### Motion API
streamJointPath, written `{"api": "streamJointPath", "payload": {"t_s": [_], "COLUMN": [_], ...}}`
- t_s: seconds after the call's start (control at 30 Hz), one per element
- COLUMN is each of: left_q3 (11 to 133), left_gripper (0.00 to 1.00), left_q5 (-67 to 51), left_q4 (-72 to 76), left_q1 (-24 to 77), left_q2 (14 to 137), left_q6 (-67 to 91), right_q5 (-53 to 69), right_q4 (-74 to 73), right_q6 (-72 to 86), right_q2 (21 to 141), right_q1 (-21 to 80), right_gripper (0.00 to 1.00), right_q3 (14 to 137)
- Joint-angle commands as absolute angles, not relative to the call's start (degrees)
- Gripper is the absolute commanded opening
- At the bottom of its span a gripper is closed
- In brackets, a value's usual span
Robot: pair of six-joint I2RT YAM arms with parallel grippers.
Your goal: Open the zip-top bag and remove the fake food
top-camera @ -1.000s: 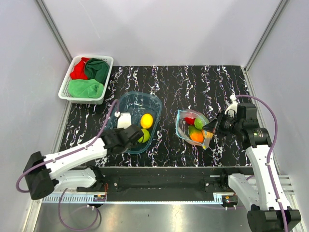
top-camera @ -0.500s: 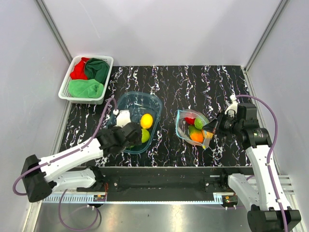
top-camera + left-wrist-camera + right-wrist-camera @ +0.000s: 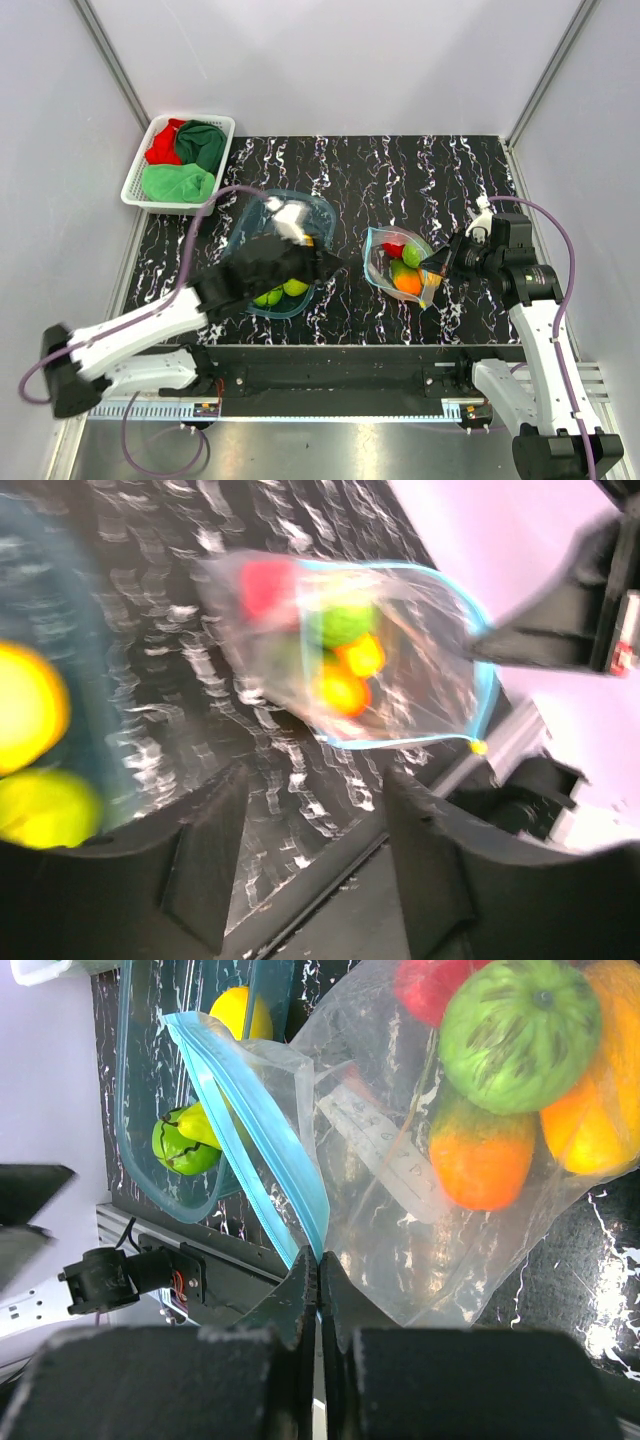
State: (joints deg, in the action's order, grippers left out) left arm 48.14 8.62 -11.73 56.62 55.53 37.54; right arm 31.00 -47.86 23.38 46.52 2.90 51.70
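The zip-top bag lies on the black marbled table, mouth open, with red, green and orange fake food inside. My right gripper is shut on the bag's teal zip strip at its near right edge. In the right wrist view the right gripper pinches that strip beside a green fruit and an orange one. My left gripper is open and empty, just left of the bag. In the left wrist view, which is blurred, the bag shows beyond the left gripper.
A translucent blue tub left of the bag holds a yellow lemon and green fruits; my left arm crosses above it. A white basket with red and green cloths stands at the back left.
My left arm has swung right from over the tub toward the bag. The right gripper and the bag have not moved.
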Motion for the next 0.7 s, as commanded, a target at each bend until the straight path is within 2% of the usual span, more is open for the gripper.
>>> {"api": "streamJointPath", "payload": {"t_s": [0.0, 0.1, 0.3, 0.43, 0.67], "left_q3": [57.2, 64.0, 76.0, 80.2, 80.6], "left_gripper": [0.52, 0.41, 0.30, 0.29, 0.31], "left_q5": [3.1, 5.6, 12.0, 15.5, 17.2], "left_q4": [-1.4, -1.6, -5.3, -7.8, -3.4], "left_q1": [62.0, 64.6, 66.8, 66.8, 66.8], "left_q2": [68.4, 77.9, 93.1, 100.7, 107.6], "left_q6": [30.0, 28.5, 28.9, 33.1, 38.7], "right_q5": [32.2, 32.1, 32.0, 31.8, 32.2], "right_q4": [-46.1, -46.3, -46.8, -46.8, -46.8], "right_q6": [23.4, 23.4, 23.2, 23.4, 24.8], "right_q2": [46.2, 45.9, 46.0, 46.1, 45.7], "right_q1": [3.4, 3.5, 3.4, 3.4, 3.4], "right_gripper": [0.00, 0.00, 0.00, 0.00, 0.00], "right_q3": [52.1, 52.3, 52.8, 52.8, 52.6]}}
